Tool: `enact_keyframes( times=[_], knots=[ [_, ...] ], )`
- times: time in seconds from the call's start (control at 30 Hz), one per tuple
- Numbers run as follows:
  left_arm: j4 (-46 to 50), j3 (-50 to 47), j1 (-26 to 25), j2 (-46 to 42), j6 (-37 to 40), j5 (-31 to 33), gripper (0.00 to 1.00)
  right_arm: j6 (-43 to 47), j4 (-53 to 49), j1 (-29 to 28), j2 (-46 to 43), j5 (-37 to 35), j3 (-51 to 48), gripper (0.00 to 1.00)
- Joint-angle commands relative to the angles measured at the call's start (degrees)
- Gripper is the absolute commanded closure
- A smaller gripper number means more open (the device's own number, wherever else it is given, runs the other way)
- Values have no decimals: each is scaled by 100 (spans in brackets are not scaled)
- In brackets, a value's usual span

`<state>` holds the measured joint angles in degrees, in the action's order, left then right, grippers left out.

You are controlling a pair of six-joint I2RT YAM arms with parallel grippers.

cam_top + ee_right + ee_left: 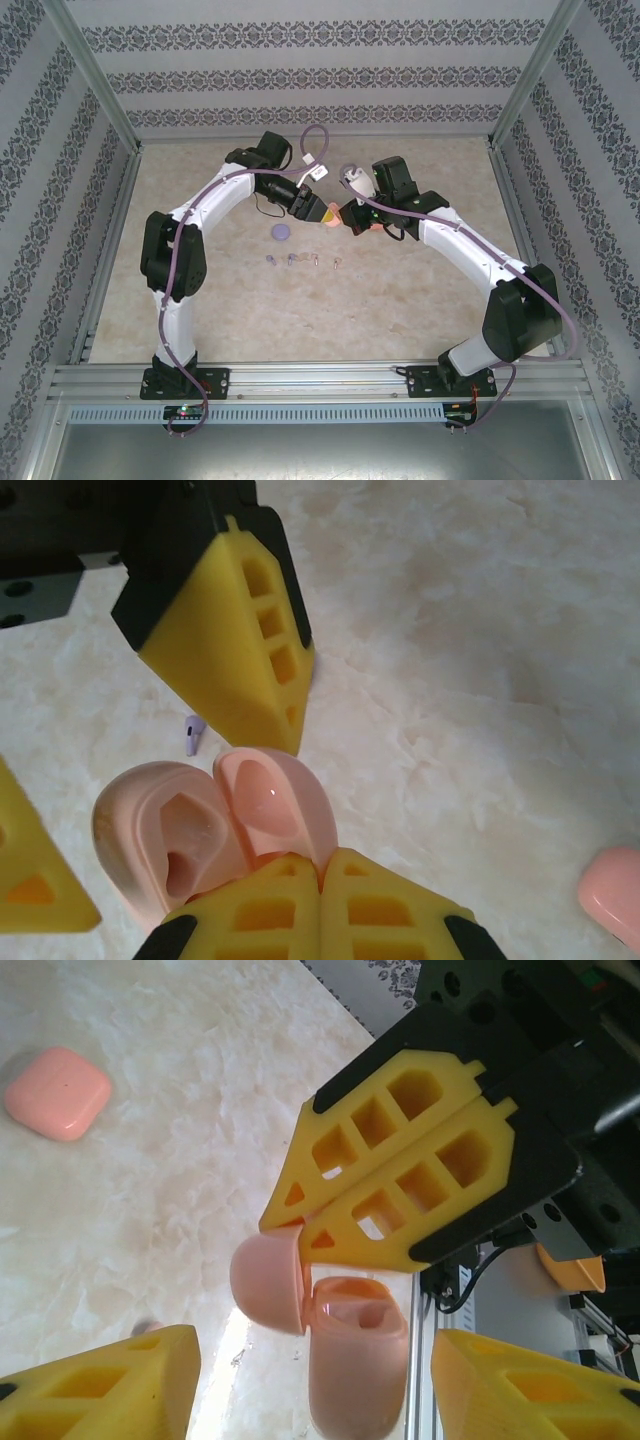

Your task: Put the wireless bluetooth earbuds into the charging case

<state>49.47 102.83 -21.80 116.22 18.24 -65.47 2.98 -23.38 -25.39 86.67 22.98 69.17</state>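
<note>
The right gripper is pinching the pale pink charging case near its hinge, with both yellow fingers pressed tightly together, and it is holding the case in the air above the marble-patterned table. The lid is standing open beside the body, and the moulded hollows inside the body are facing the right wrist camera. The left gripper is hanging close to the case with its jaws spread. In the left wrist view one finger is sitting on each side of the body and neither is touching it. In the right wrist view the tip of one left finger is coming very near to the top of the lid, and I cannot tell if it is touching. The wireless bluetooth earbuds are lying on the table in a loose row, nearer to the arm bases than the two grippers and apart from the held case. The two on the left are looking purple, while the others are looking pale pink. One purple earbud is lying on the table below the left finger. A round purple case is resting just beyond the row, and a closed salmon-pink case is lying flat on the table, well apart from the held case.
</note>
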Motion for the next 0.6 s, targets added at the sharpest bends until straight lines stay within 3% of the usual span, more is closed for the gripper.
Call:
enact_keyframes(
  times=[0.0,0.57],
  knots=[
    [368,208,-73,152,282,-310,39,-34,89,-45,-65,113,199,100],
    [554,383,-103,348,406,-510,49,-50,96,-55,10,162,255,100]
  ],
)
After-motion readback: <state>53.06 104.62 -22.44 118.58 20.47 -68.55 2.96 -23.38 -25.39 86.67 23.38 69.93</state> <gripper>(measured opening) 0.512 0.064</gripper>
